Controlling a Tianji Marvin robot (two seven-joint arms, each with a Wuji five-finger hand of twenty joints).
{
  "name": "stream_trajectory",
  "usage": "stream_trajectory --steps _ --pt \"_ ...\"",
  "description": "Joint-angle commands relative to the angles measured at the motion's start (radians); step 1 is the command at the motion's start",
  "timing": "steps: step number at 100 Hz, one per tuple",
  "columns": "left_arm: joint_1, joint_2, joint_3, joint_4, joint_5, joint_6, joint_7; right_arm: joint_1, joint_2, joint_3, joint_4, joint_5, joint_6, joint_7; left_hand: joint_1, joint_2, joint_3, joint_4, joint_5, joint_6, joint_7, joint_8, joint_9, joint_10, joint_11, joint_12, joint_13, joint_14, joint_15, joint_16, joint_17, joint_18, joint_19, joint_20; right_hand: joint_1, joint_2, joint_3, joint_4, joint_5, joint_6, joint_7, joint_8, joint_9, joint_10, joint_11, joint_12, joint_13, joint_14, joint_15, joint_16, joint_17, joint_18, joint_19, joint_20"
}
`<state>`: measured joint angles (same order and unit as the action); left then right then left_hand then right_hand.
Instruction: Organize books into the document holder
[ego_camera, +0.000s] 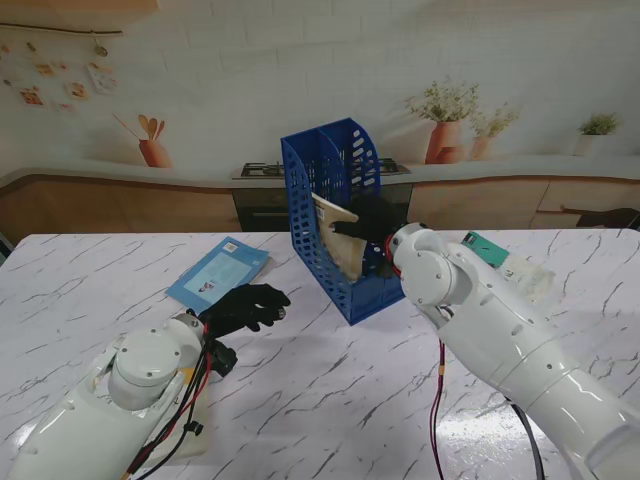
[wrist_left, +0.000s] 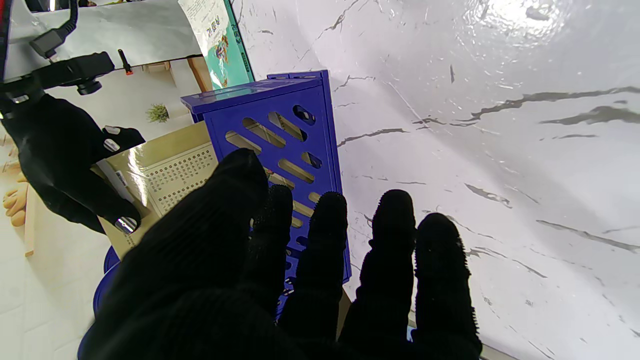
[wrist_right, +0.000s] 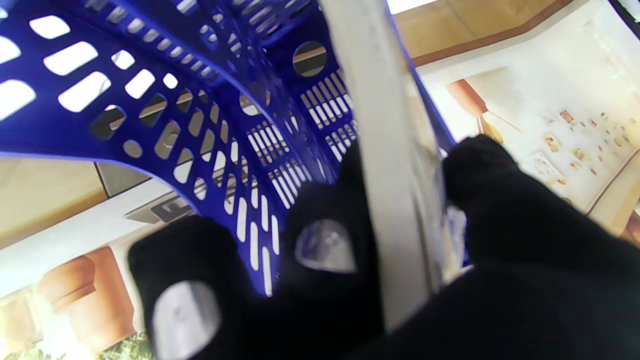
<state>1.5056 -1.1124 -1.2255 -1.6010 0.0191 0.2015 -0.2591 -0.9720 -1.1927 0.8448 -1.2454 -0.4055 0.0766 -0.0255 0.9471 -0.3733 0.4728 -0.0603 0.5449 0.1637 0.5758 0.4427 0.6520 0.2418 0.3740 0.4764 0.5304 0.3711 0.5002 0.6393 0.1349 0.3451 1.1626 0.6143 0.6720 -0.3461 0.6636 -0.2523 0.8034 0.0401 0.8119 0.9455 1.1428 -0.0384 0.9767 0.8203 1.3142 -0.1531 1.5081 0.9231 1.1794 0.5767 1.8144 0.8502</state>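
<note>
Marble table (ego_camera: 330, 400), tan book (ego_camera: 338, 240) pinched inside blue holder (ego_camera: 335, 215).

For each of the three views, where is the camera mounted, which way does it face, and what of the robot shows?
Stand view: above the shoulders, looking down at the white marble table; both white arms, left hand and right hand show.
Left wrist view: looks along the left hand's black fingers toward the blue slotted plastic document holder.
Right wrist view: looks along the right hand, which pinches a beige-covered book, into the holder.
Shared: all three show holder and beige book.
</note>
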Motion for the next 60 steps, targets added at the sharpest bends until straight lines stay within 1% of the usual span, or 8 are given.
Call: stream_trajectory --steps 1,19,28,35,48,51,56,60 --pt "0.006 -0.003 0.002 0.0 -0.003 -0.023 -0.009 -0.011 -0.005 -0.002 -0.012 -0.002 0.005 0.006 0.008 0.007 -0.022 0.021 -0.002 0.007 0.008 0.003 -0.021 0.001 0.013 -0.004 -0.013 -0.009 0.01 -0.004 0.0 0.014 -0.006 -0.001 0.097 0.081 0.047 0.034 -0.023 -0.167 0.068 -0.045 0.009 0.026 -0.02 -0.033 0.013 -0.095 -0.011 -0.027 0.034 -0.608 0.28 -0.035" --pt "0.006 -0.002 0.007 -0.002 0.021 -0.032 -0.003 -0.014 0.0 -0.003 -0.016 -0.009 0.015 0.021 0.007 0.008 -0.022 0.02 -0.002 0.006 0.009 0.003 -0.021 0.0 0.013 -0.004 -0.011 -0.012 0.012 -0.003 0.001 0.013 -0.004 0.001 0.103 0.088 0.016 0.044 -0.064 -0.175 0.057 -0.167 -0.025 0.038 -0.122 -0.119 0.012 -0.031 -0.153 -0.122 0.012 -0.512 0.182 -0.126" --pt "0.005 -0.002 0.008 -0.002 0.022 -0.032 -0.004 -0.016 -0.001 -0.003 -0.015 -0.011 0.012 0.017 0.006 0.008 -0.023 0.02 -0.002 0.007 0.009 0.002 -0.02 0.001 0.014 -0.004 -0.01 -0.011 0.013 -0.003 0.002 0.013 -0.003 0.001 0.069 0.076 -0.028 0.052 -0.092 -0.168 0.046 -0.25 -0.046 0.043 -0.198 -0.175 -0.02 0.023 -0.288 -0.188 -0.007 -0.434 0.105 -0.178" --pt "0.005 -0.002 0.009 -0.002 0.028 -0.031 -0.001 -0.016 0.001 -0.002 -0.014 -0.018 0.005 0.016 0.005 0.009 -0.024 0.02 -0.002 0.006 0.008 0.002 -0.021 -0.001 0.014 -0.004 -0.012 -0.012 0.012 -0.004 -0.002 0.011 -0.007 0.0 0.011 0.07 -0.099 0.07 -0.108 -0.163 0.021 -0.294 -0.065 0.043 -0.257 -0.215 -0.072 0.069 -0.428 -0.247 -0.095 -0.355 0.024 -0.208" --pt "0.002 -0.002 0.007 0.003 0.031 -0.025 -0.001 -0.019 0.008 0.004 -0.025 -0.026 0.0 0.03 0.009 0.009 -0.022 0.02 -0.002 0.009 0.009 0.002 -0.021 0.001 0.014 -0.005 -0.012 -0.011 0.011 -0.004 -0.004 0.01 -0.012 -0.002 -0.026 0.095 -0.175 0.099 -0.131 -0.138 -0.096 -0.283 -0.127 0.04 -0.339 -0.255 -0.177 0.117 -0.632 -0.313 -0.28 -0.237 -0.116 -0.21" --pt "0.001 -0.002 0.006 0.005 0.027 -0.024 -0.003 -0.022 0.009 0.007 -0.032 -0.027 0.002 0.033 0.009 0.009 -0.023 0.02 -0.002 0.009 0.009 0.002 -0.021 0.001 0.014 -0.005 -0.011 -0.012 0.012 -0.004 -0.005 0.009 -0.012 -0.003 -0.031 0.111 -0.203 0.112 -0.147 -0.125 -0.163 -0.261 -0.169 0.041 -0.378 -0.271 -0.235 0.136 -0.733 -0.337 -0.367 -0.188 -0.195 -0.201" --pt "0.0 -0.002 0.006 0.008 0.019 -0.023 -0.006 -0.03 0.011 0.013 -0.045 -0.025 0.01 0.038 0.009 0.01 -0.023 0.02 -0.002 0.009 0.009 0.002 -0.022 0.002 0.014 -0.005 -0.012 -0.01 0.012 -0.004 -0.004 0.01 -0.013 -0.003 -0.039 0.128 -0.221 0.122 -0.16 -0.114 -0.207 -0.259 -0.202 0.044 -0.41 -0.285 -0.288 0.15 -0.812 -0.361 -0.466 -0.161 -0.267 -0.202" --pt "-0.001 -0.002 0.006 0.009 0.015 -0.022 -0.008 -0.036 0.013 0.02 -0.057 -0.023 0.011 0.043 0.009 0.01 -0.024 0.02 -0.002 0.009 0.009 0.002 -0.021 0.002 0.014 -0.005 -0.012 -0.011 0.012 -0.004 -0.004 0.01 -0.013 -0.003 -0.061 0.158 -0.249 0.157 -0.181 -0.088 -0.311 -0.23 -0.273 0.059 -0.466 -0.311 -0.371 0.168 -0.93 -0.389 -0.588 -0.124 -0.378 -0.187"
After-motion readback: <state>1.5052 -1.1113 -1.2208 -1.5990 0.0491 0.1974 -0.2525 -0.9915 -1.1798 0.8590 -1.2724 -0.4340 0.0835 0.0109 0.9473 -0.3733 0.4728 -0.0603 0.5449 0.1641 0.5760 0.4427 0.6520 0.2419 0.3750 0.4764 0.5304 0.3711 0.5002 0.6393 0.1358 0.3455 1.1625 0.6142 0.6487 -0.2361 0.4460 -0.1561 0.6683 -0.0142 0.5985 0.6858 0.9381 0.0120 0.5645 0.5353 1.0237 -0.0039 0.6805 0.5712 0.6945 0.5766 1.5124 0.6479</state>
